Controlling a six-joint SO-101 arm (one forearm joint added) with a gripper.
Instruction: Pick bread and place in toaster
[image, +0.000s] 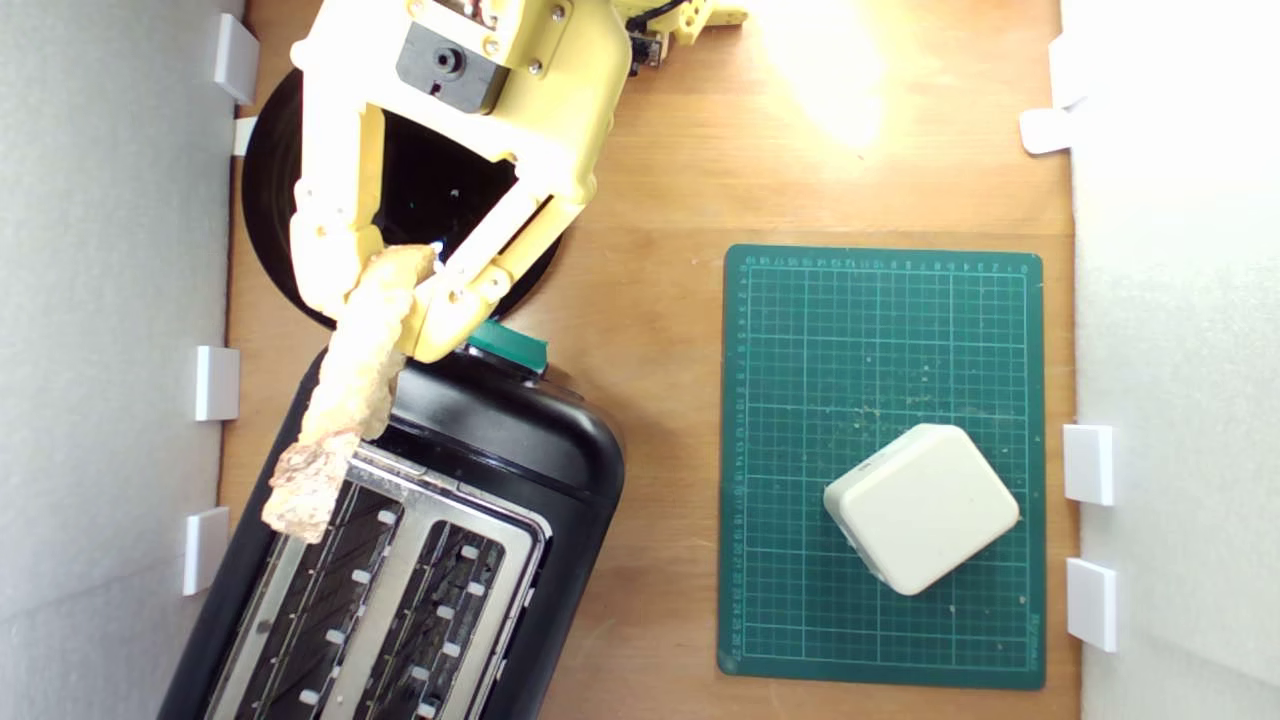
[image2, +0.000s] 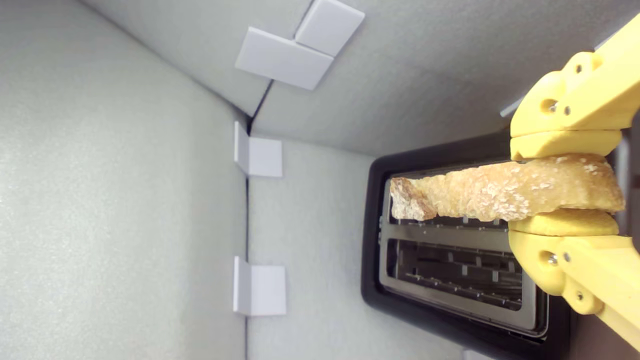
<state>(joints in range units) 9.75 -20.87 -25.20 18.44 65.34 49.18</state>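
A: Exterior view, status?
B: Yellow gripper (image: 395, 300) pinches the bread (image: 345, 395) edge-on. The slice hangs above the toaster (image: 500, 450), over the slot on the exterior view's left. Green lever (image: 508, 345) sits just beside the gripper. Black plate (image: 270, 200) lies beyond the toaster.

A: Wrist view?
B: Gripper (image2: 562, 187) clamps the bread (image2: 490, 192) between both jaws. The slice spans one slot of the toaster (image2: 455, 305), above the opening.
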